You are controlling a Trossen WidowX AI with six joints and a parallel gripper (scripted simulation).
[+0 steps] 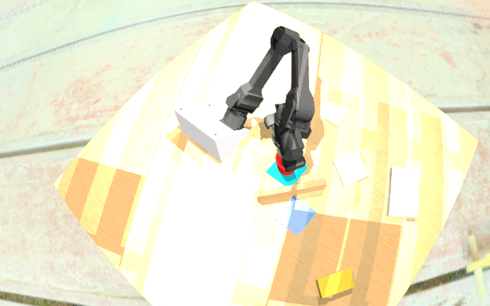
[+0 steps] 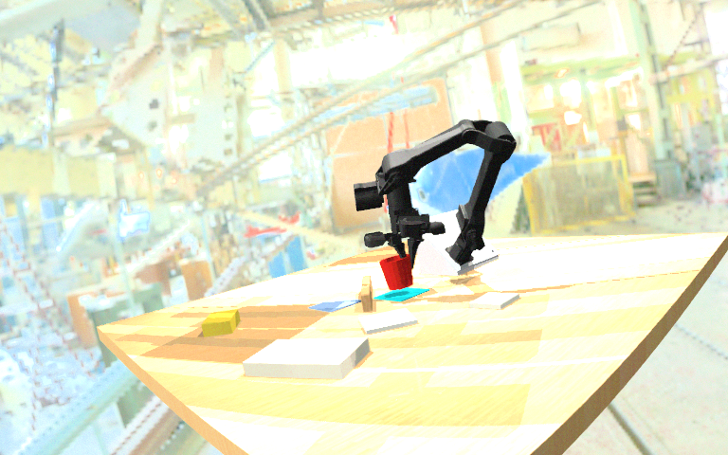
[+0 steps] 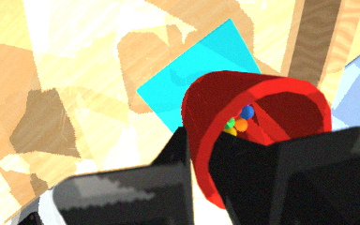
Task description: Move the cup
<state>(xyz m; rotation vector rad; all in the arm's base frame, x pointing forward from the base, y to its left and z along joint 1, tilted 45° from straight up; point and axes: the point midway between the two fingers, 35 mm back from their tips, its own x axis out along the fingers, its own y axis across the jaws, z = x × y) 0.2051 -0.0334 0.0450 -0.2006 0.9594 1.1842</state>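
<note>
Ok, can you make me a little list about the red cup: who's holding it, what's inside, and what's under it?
holder: gripper, shut on the rim of the red cup
cup height: lifted, just above the table
inside: coloured marbles, none spilled in view
under it: cyan pad
other pad: pale blue pad, past the wooden bar

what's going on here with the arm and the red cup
A single robot arm has its claw shut on the rim of a red cup holding coloured marbles. The cup hangs just above the cyan pad, not set down. A wooden bar separates it from the light blue pad.
</note>
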